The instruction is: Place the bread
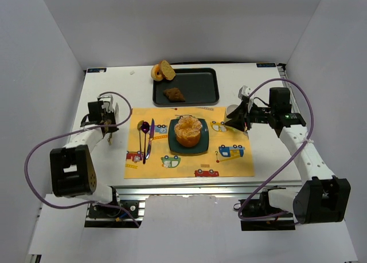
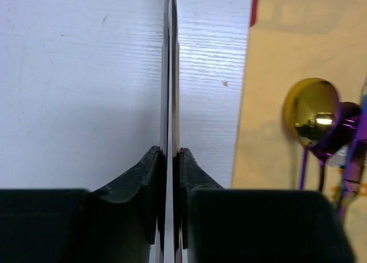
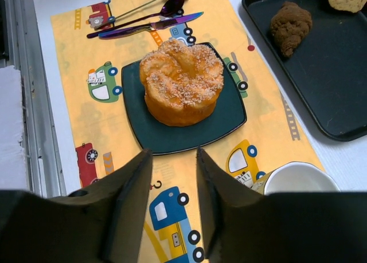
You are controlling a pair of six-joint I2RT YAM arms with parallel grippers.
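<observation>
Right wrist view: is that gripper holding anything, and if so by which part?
Nothing is held. The right gripper hangs open and empty, short of the dark teal square plate on which the large round golden bun sits untouched.

Table (image 1: 129, 91): white top, matte. The left wrist view shows a fine horizontal grain on it and a few small dark specks.

Enclosure: plain pale grey panels on three sides, namely the back wall (image 1: 172, 22), left wall (image 1: 34, 74) and right wall (image 1: 338, 57). All are unmarked and meet the table at its far and side edges.

Near edge: a slotted aluminium rail (image 1: 189, 189) runs along the front of the table.

Below the rail: a pale surface (image 1: 189, 228); floor or a lower panel, cannot tell which.

Light: even and diffuse from above, with soft, short shadows. No lamp or window in view.
</observation>
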